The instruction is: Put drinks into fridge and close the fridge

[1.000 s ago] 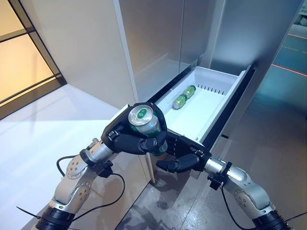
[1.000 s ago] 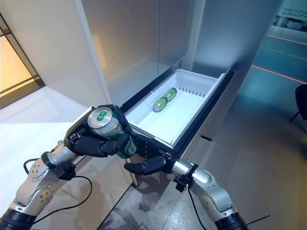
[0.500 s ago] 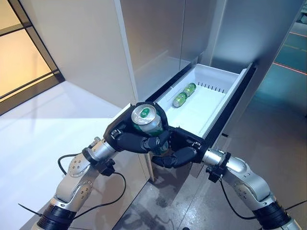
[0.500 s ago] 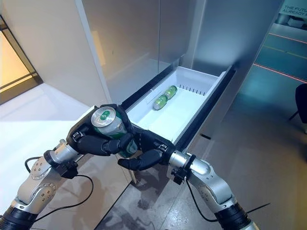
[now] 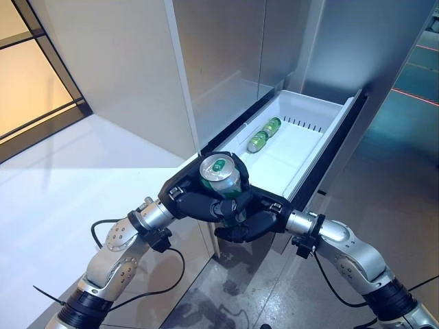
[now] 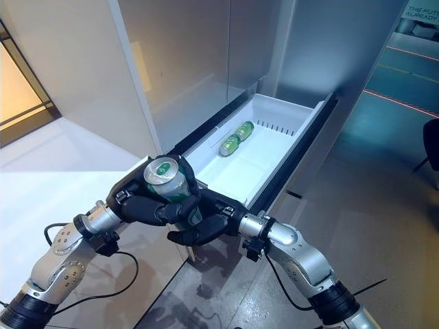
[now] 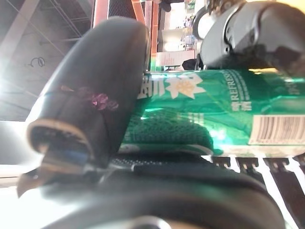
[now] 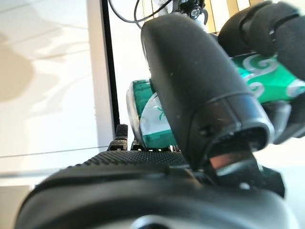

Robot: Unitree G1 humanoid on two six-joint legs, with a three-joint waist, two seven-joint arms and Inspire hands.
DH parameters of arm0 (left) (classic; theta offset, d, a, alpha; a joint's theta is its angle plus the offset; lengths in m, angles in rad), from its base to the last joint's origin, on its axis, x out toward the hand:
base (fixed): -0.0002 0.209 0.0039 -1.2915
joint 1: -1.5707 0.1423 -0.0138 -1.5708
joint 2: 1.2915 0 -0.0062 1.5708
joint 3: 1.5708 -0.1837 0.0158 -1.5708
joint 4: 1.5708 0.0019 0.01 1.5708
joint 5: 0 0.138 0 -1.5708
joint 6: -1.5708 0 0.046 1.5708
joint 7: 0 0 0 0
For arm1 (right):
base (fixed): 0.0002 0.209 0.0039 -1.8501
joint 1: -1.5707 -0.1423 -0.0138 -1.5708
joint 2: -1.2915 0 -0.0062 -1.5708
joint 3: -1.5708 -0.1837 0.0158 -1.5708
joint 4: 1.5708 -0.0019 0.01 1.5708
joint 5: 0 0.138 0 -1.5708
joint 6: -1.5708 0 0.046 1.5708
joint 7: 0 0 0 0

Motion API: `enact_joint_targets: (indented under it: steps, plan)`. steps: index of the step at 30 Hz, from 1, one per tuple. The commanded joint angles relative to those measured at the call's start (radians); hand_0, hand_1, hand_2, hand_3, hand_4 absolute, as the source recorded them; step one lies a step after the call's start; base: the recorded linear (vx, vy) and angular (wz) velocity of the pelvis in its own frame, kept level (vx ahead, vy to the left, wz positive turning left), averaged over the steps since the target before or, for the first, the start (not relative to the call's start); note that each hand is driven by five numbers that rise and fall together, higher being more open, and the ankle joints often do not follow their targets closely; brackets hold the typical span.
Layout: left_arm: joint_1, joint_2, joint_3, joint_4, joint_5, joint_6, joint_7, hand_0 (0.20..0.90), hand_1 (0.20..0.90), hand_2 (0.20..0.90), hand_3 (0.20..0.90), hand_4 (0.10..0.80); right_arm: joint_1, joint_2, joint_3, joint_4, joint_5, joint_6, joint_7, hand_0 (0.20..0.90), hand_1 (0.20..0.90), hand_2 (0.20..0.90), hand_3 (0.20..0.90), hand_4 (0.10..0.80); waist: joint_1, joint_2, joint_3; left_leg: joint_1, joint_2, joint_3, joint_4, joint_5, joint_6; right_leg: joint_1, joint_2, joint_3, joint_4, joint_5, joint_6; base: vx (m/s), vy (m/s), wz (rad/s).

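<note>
Left hand is curling round the green can, upright just short of the open drawer. Right hand is open at its base. Smooth, rigid metal, probably slippery: grip mid-body. 2 cans are lying inside.

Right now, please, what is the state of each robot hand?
Left robot hand: shut on the can.
Right robot hand: still open at the can, from below.
</note>
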State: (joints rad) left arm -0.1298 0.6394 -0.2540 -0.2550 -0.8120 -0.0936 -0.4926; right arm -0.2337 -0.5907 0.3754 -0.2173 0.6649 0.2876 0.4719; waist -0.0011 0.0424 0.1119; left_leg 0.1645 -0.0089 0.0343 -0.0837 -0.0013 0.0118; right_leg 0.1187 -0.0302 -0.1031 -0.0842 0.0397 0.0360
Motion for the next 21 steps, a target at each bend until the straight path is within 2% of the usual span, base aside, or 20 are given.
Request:
enact_joint_targets:
  steps: [1, 11, 19, 20, 21]
  plan:
    - [-0.239, -0.058, -0.012, -0.026, -0.083, -0.100, -0.007, 0.300, 0.300, 0.300, 0.200, 0.100, -0.158, 0.105, 0.069, -0.097, 0.202, -0.016, 0.028, 0.900, 0.900, 0.900, 0.900, 0.800, -0.002, -0.039, -0.063, -0.017, -0.062, -0.021, 0.046, -0.056, 0.018, -0.001, 0.028, 0.014, 0.088, -0.102, 0.022, 0.036, 0.000, 0.00]
    - [-0.224, -0.104, -0.056, -0.024, -0.146, -0.134, -0.041, 0.300, 0.300, 0.300, 0.200, 0.100, -0.133, 0.166, 0.072, -0.064, 0.351, -0.050, -0.110, 0.900, 0.900, 0.900, 0.900, 0.800, -0.006, -0.036, -0.062, -0.003, -0.064, -0.021, 0.044, -0.067, 0.020, 0.010, 0.025, 0.012, 0.084, -0.105, 0.026, 0.003, 0.000, 0.00]
    - [-0.213, -0.152, -0.078, -0.041, -0.184, -0.106, -0.034, 0.300, 0.300, 0.300, 0.200, 0.100, -0.111, 0.204, 0.077, -0.060, 0.286, -0.106, -0.152, 0.900, 0.900, 0.900, 0.900, 0.800, -0.013, -0.033, -0.061, 0.001, -0.066, -0.020, 0.037, -0.067, 0.024, 0.007, 0.024, 0.019, 0.084, -0.104, 0.027, 0.000, 0.000, 0.00]
    - [-0.213, -0.155, -0.079, -0.041, -0.184, -0.104, -0.034, 0.300, 0.300, 0.300, 0.200, 0.100, -0.112, 0.203, 0.079, -0.061, 0.284, -0.109, -0.156, 0.818, 0.818, 0.818, 0.804, 0.704, -0.013, -0.033, -0.061, 0.002, -0.066, -0.019, 0.037, -0.067, 0.024, 0.006, 0.024, 0.019, 0.084, -0.104, 0.027, 0.000, 0.000, 0.00]
    - [-0.213, -0.158, -0.082, -0.040, -0.189, -0.093, -0.035, 0.300, 0.300, 0.300, 0.200, 0.100, -0.116, 0.203, 0.079, -0.060, 0.277, -0.117, -0.163, 0.564, 0.564, 0.564, 0.507, 0.407, -0.014, -0.032, -0.059, 0.002, -0.067, -0.019, 0.038, -0.069, 0.026, 0.007, 0.024, 0.021, 0.084, -0.103, 0.027, 0.000, 0.000, 0.00]
